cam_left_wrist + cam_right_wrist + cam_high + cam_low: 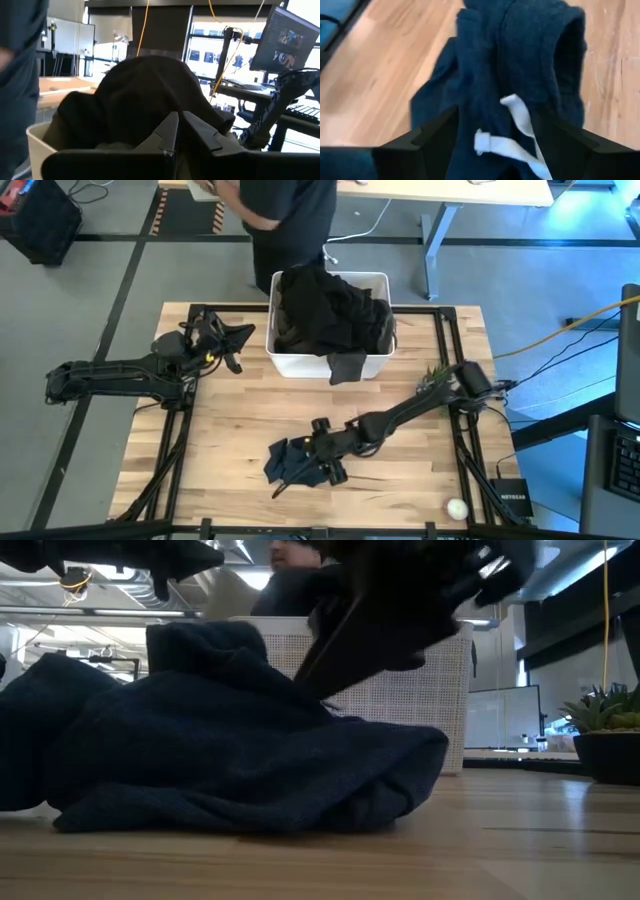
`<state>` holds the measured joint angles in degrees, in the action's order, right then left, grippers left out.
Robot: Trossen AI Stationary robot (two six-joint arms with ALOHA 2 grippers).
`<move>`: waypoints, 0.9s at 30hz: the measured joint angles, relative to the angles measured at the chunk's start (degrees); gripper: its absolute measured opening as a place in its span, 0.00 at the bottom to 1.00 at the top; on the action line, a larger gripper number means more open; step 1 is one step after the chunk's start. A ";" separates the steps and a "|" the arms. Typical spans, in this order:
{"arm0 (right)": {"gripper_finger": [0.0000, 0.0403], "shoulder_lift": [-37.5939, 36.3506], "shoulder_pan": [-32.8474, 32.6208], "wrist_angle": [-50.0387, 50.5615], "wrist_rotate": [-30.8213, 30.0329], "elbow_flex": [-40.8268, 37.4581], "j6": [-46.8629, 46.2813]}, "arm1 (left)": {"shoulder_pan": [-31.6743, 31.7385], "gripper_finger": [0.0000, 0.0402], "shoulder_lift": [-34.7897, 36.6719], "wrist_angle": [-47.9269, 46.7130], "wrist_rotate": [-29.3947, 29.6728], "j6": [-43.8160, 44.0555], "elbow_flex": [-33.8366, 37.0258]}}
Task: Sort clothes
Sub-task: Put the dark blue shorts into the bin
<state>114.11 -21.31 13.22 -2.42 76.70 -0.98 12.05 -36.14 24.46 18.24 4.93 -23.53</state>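
Observation:
A small navy garment [292, 465] with a white drawstring [512, 135] lies bunched on the table near its front edge. It fills the low view [230, 760]. My right gripper [318, 448] is low over it and open, one finger on each side of the bunched cloth [495, 135]. My left gripper [240, 338] is shut and empty, hovering left of the white bin [300, 365]. The bin is heaped with dark olive-grey and black clothes [330, 315], which also show in the left wrist view [145, 95]. One dark piece [346, 366] hangs over the bin's near wall. My right gripper comes at the navy garment's drawstring end [520, 85] slanting down from the table's right. Its open fingers [432, 137] stand on either side of the cloth. I cannot tell whether they touch it. The garment lies on the table.
A person [290, 220] stands behind the bin at the table's far edge. A potted plant [435, 375] stands at the right, by the right arm's base. A white ball [457, 507] and a black box [510, 498] lie at the near right corner.

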 joint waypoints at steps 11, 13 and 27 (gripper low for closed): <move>0.47 2.70 4.18 2.00 -2.87 0.18 1.13 | -0.02 0.04 0.00 -2.96 0.00 5.60 0.00; 0.38 3.73 4.79 2.55 -2.63 0.12 1.21 | -0.02 0.04 0.00 -3.05 -0.02 5.66 0.00; 0.07 -3.15 2.10 11.15 -12.87 4.07 3.75 | -0.02 0.04 0.00 -2.96 0.00 5.18 0.00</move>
<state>110.97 -19.21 24.37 -15.28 80.77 2.77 12.03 -36.14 21.50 18.24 10.11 -23.53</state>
